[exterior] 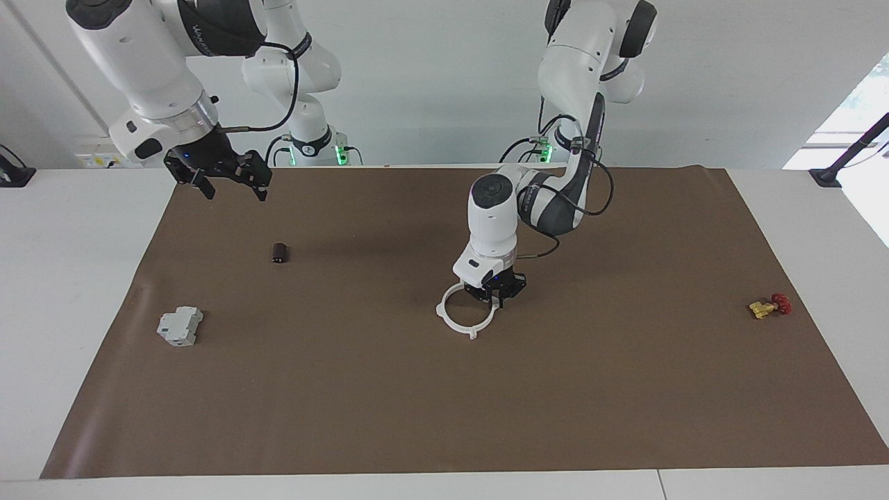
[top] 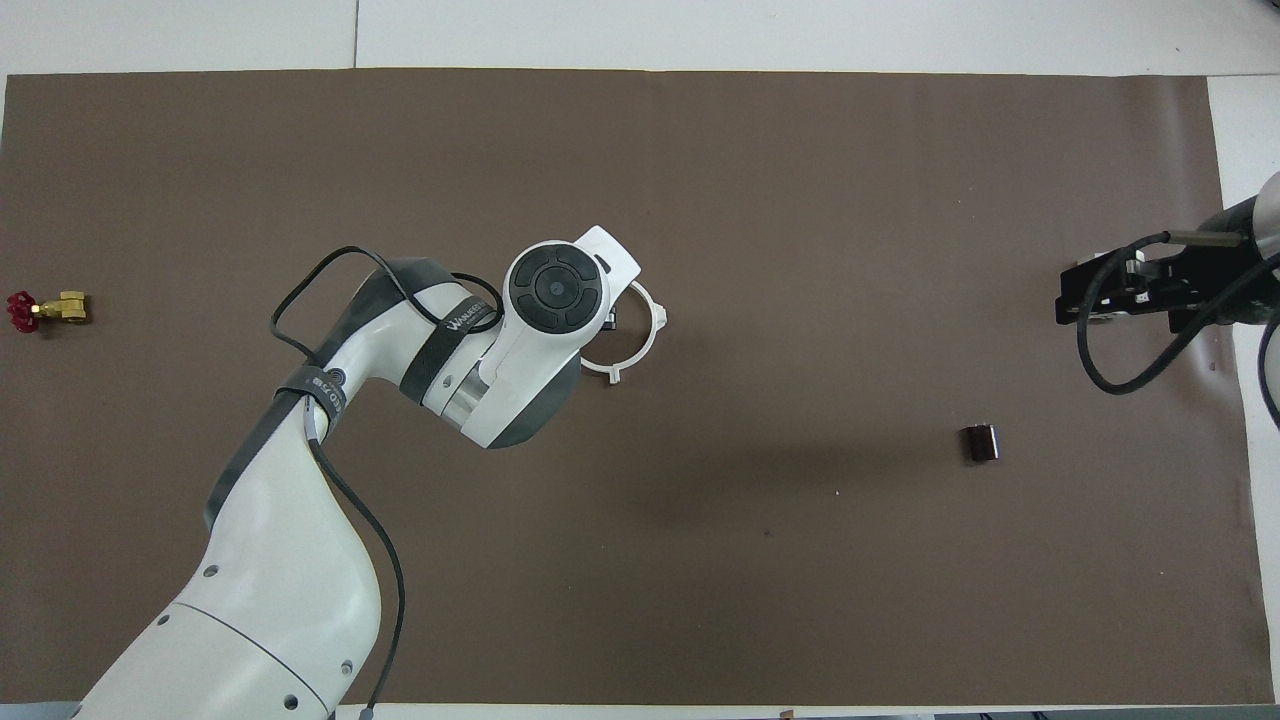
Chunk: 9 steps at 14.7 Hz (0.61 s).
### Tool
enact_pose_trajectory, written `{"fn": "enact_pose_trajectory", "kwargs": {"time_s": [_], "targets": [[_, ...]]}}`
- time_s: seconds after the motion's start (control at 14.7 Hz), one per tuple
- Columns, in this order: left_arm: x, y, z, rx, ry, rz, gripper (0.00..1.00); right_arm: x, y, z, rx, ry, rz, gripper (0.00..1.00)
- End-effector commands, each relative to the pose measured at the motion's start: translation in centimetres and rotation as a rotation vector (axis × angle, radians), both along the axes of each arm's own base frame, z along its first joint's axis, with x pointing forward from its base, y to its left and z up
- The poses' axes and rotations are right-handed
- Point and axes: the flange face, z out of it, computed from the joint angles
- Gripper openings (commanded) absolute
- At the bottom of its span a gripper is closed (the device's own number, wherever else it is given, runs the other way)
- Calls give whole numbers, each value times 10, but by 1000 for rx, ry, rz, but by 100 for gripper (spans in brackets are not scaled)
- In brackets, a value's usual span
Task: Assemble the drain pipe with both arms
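Note:
The drain pipe [exterior: 464, 321] lies on the brown mat as one white tabbed ring near the mat's middle; it also shows in the overhead view [top: 656, 322], partly under the left arm's hand. My left gripper [exterior: 496, 300] points straight down at the ring's rim, on the side toward the left arm's end of the table, with its fingers close together on the rim. In the overhead view the hand hides its fingertips. My right gripper [exterior: 229, 186] hangs open and empty, raised over the mat near the middle of its edge at the right arm's end; it also shows in the overhead view [top: 1110, 298].
A small dark cylinder [exterior: 279, 253] [top: 981, 442] stands on the mat toward the right gripper's side. A grey boxy block [exterior: 179, 326] sits farther from the robots at that end. A yellow-and-red valve piece [exterior: 769, 306] [top: 45, 310] lies at the left arm's end.

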Motion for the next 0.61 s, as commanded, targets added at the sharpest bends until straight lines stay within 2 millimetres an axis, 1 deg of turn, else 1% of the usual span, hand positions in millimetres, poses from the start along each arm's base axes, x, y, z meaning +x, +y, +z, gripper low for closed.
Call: {"fn": "enact_pose_trajectory", "kwargs": {"time_s": [0.0, 0.2, 0.48, 0.55], "targets": [[-4, 6, 3, -13, -11, 0, 0, 1, -11, -1, -10, -13, 13, 100], [-4, 7, 3, -13, -11, 0, 0, 3, -16, 2, -12, -20, 25, 100], [-2, 7, 4, -19, -17, 0, 1, 3, -36, 3, -33, -21, 69, 100], [-1, 8, 5, -21, -18, 3, 12, 4, -36, 3, -33, -21, 69, 100]]}}
